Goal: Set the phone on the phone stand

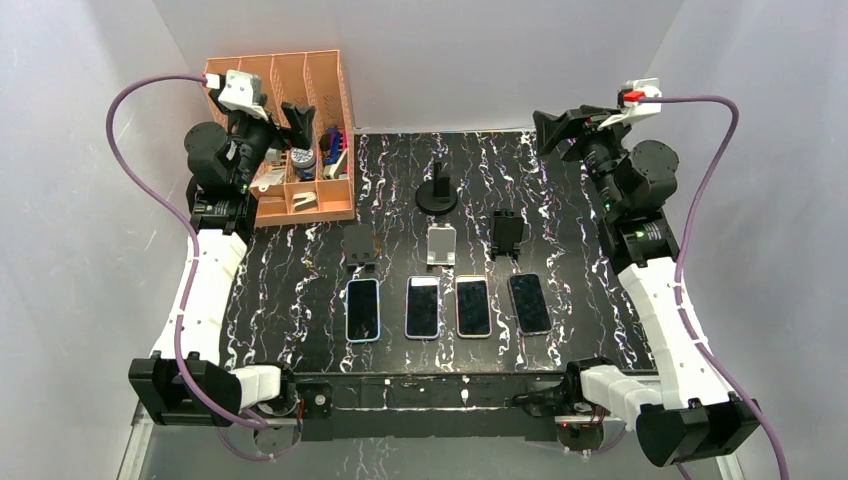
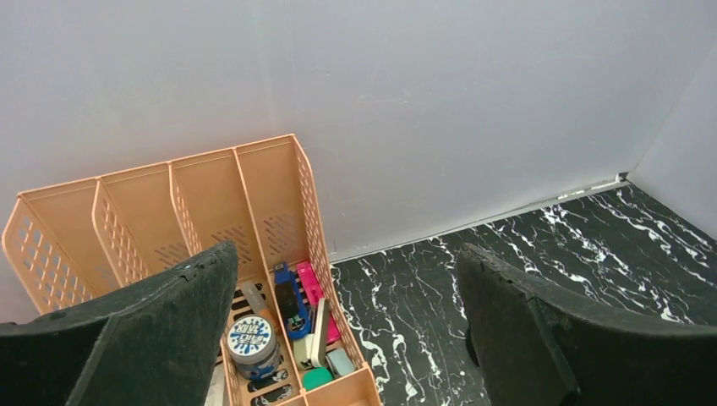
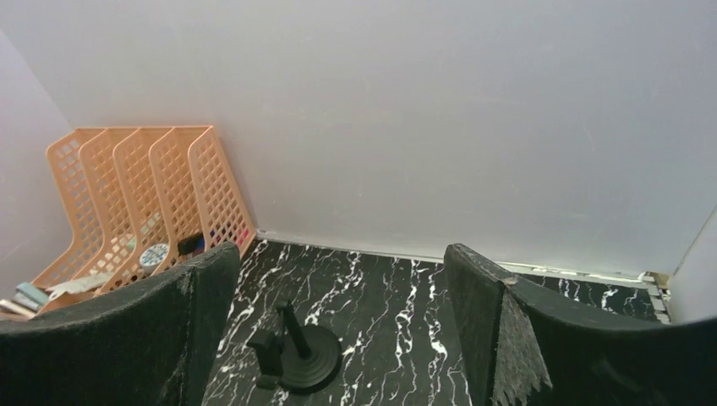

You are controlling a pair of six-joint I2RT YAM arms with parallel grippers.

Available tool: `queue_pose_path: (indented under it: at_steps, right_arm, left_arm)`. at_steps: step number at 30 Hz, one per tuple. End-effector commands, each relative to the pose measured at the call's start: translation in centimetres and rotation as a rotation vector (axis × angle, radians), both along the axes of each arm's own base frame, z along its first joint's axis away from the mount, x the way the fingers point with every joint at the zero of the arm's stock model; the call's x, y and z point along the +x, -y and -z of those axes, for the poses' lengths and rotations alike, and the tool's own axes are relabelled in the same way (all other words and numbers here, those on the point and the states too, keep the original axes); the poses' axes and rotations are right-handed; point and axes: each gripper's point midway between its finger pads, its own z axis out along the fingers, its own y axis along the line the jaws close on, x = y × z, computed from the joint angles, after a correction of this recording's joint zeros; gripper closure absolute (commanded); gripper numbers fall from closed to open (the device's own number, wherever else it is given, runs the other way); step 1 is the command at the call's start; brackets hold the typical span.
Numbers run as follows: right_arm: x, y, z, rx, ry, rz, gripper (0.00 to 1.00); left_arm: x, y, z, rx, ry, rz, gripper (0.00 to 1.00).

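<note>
Several phones lie face up in a row near the table's front: one with a light-blue rim (image 1: 363, 309), one white-rimmed (image 1: 423, 306), one orange-rimmed (image 1: 473, 306), one dark (image 1: 529, 303). Behind them stand a dark stand (image 1: 359, 247), a silver stand (image 1: 441, 245) and a black stand (image 1: 508, 233). A round-based black stand (image 1: 437, 192) sits further back and shows in the right wrist view (image 3: 296, 351). My left gripper (image 1: 287, 124) is open and empty, raised over the orange organizer. My right gripper (image 1: 556, 130) is open and empty, raised at the back right.
An orange slotted organizer (image 1: 300, 105) with small desk items stands at the back left; it shows in the left wrist view (image 2: 279, 220). Grey walls enclose the black marbled table (image 1: 580, 330) on three sides.
</note>
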Motion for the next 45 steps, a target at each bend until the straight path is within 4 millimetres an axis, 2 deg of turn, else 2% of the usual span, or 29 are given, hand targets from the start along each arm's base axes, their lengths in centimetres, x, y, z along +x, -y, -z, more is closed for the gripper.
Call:
queue_pose_path:
  at_steps: [1, 5, 8, 10, 12, 14, 17, 20, 22, 24, 26, 29, 32, 35, 39, 43, 45]
  right_arm:
    - [-0.4, -1.6, -0.4, 0.015, 0.034, -0.064, 0.01]
    - [-0.1, -2.3, 1.6, 0.017, -0.027, -0.096, 0.01]
    - [0.2, -3.4, 4.1, -0.080, -0.132, -0.153, 0.01]
    - [0.1, -4.0, 6.3, -0.072, -0.265, -0.171, 0.01]
    - [-0.5, -4.4, 8.8, -0.057, -0.429, -0.194, 0.01]
    - [-2.0, -4.8, 11.6, -0.073, -0.579, -0.232, 0.01]
    - [-5.1, -4.9, 13.8, -0.012, -0.658, -0.268, 0.01]
    - [-8.3, -5.5, 16.5, 0.088, -0.739, -0.324, 0.01]
    - [-9.1, -5.8, 19.0, 0.094, -0.853, -0.322, 0.01]
    - [-9.3, -4.8, 21.1, 0.063, -0.932, -0.256, 0.01]
    - [-9.3, -3.2, 22.9, 0.019, -0.981, -0.163, 0.01]
    - [-10.3, -2.1, 26.0, -0.030, -1.114, -0.103, 0.01]
    - [-12.5, -1.9, 30.3, -0.057, -1.318, -0.095, 0.01]
    - [-13.6, -0.9, 33.9, -0.067, -1.422, -0.018, 0.01]
    - [-12.7, 0.5, 36.1, -0.094, -1.408, 0.085, 0.01]
    - [-12.7, 0.9, 38.0, -0.110, -1.437, 0.110, 0.01]
    - [-12.8, 1.9, 39.1, -0.125, -1.465, 0.186, 0.01]
  left_arm:
    - [-0.6, -1.3, -1.6, -0.062, 0.045, -0.080, 0.02]
    - [-1.1, -1.1, -1.5, -0.159, 0.064, -0.065, 0.04]
    - [-0.8, 1.4, -1.1, -0.243, 0.024, 0.073, 0.04]
    - [-0.5, 3.4, -0.4, -0.256, -0.025, 0.149, 0.04]
    - [-0.2, 4.3, 0.3, -0.247, -0.073, 0.159, 0.02]
    - [-0.3, 4.2, 0.5, -0.232, -0.095, 0.139, 0.02]
    - [-0.5, 4.0, 0.6, -0.220, -0.118, 0.128, 0.02]
    - [-0.2, 4.3, 2.8, -0.190, -0.184, 0.136, 0.02]
    - [-0.3, 4.6, 3.5, -0.184, -0.198, 0.159, 0.02]
    - [-0.6, 5.0, 3.2, -0.187, -0.159, 0.189, 0.02]
    - [-0.9, 4.6, 2.4, -0.190, -0.099, 0.172, 0.02]
    - [-1.3, 4.1, 2.3, -0.186, -0.031, 0.149, 0.02]
    - [-0.7, 4.2, 3.9, -0.196, -0.070, 0.148, 0.02]
    - [-0.4, 5.0, 5.9, -0.204, -0.130, 0.188, 0.02]
    - [-0.2, 5.3, 7.4, -0.211, -0.165, 0.198, 0.02]
    - [0.3, 5.6, 7.8, -0.180, -0.186, 0.219, 0.02]
    - [0.7, 5.8, 8.1, -0.174, -0.197, 0.223, 0.02]
